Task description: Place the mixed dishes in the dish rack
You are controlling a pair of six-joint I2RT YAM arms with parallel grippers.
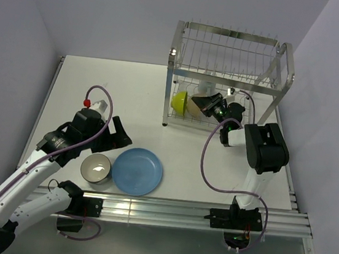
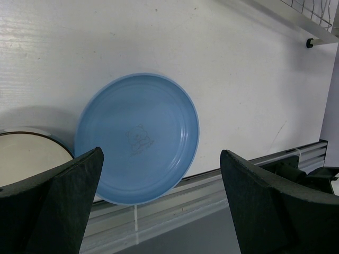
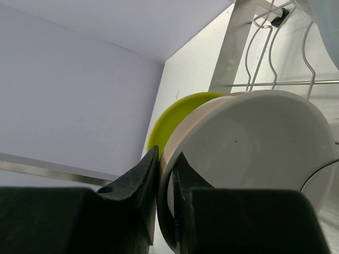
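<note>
My right gripper [image 1: 206, 103] reaches into the lower tier of the dish rack [image 1: 228, 53] and is shut on the rim of the cream bowl [image 1: 194, 107], which stands on edge against the lime-green bowl [image 1: 179, 100]. The right wrist view shows the cream bowl [image 3: 254, 143] pinched at my right gripper [image 3: 167, 174], with the green bowl [image 3: 175, 114] behind it. A pale mug [image 1: 206, 87] sits further back in the rack. The blue plate [image 1: 137, 171] and the dark-rimmed bowl [image 1: 96, 168] lie on the table near the front. My left gripper [image 1: 122, 136] hangs open and empty above the plate [image 2: 137, 137].
An aluminium rail [image 1: 165, 210] runs along the table's near edge, just in front of the plate. The rack's chrome post [image 3: 230, 47] and wire slots stand close around the cream bowl. The dark-rimmed bowl [image 2: 26, 159] touches the plate's left side.
</note>
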